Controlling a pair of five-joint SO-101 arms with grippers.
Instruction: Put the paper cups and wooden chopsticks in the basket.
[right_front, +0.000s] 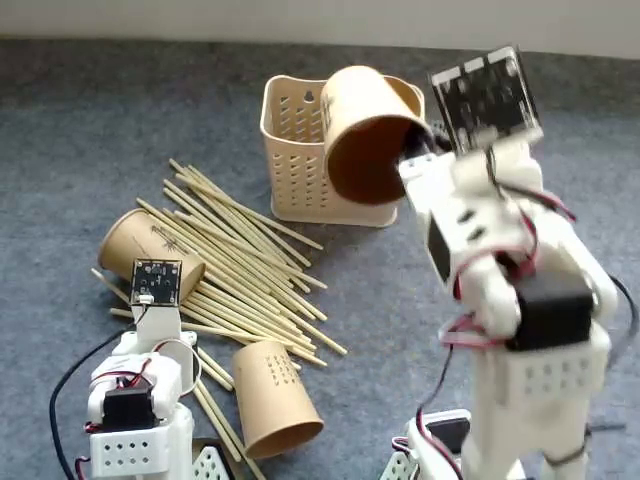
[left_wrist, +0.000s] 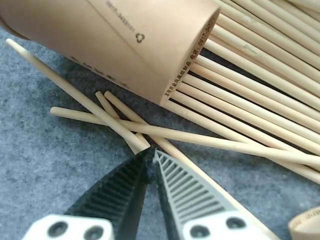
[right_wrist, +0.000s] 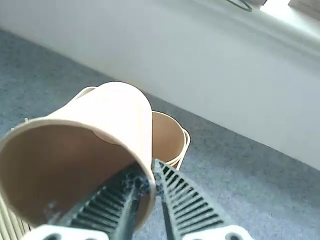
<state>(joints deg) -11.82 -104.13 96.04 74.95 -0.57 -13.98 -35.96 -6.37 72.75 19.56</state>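
- Centrally, the held paper cup (right_front: 362, 135) (right_wrist: 85, 160) hangs tilted at the basket (right_front: 295, 150), with its closed base towards the basket's opening and its open mouth facing back towards the arm. Whether it touches the basket cannot be told.
- Right pincer (right_wrist: 149, 172): clenched on the held paper cup's rim, with one jaw inside the mouth and the other against the outer wall.
- Basket: a cream, perforated plastic container standing upright at the far side of the counter (right_front: 80, 120). In the right wrist view, part of its rim (right_wrist: 186, 137) shows behind the cup.
- Wooden chopsticks (right_front: 240, 260) (left_wrist: 260, 90): a loose heap lying flat on the counter, just in front of the basket and to its left. Most lie roughly parallel, and a few cross one another at the near edge of the heap.
- Second paper cup (right_front: 135, 240) (left_wrist: 125, 35): on its side at the left edge of the heap, resting across several chopsticks.
- Third paper cup (right_front: 270, 395): on its side at the near end of the heap, between the two arm bases.
- Left pincer (left_wrist: 152, 152): jaws closed tip to tip and low over the counter, at the ends of a few crossed chopsticks, close to the second paper cup. No stick is visibly clamped.
- Counter: covered in grey felt-like fabric and bounded at the far side by a pale wall (right_wrist: 225, 65).
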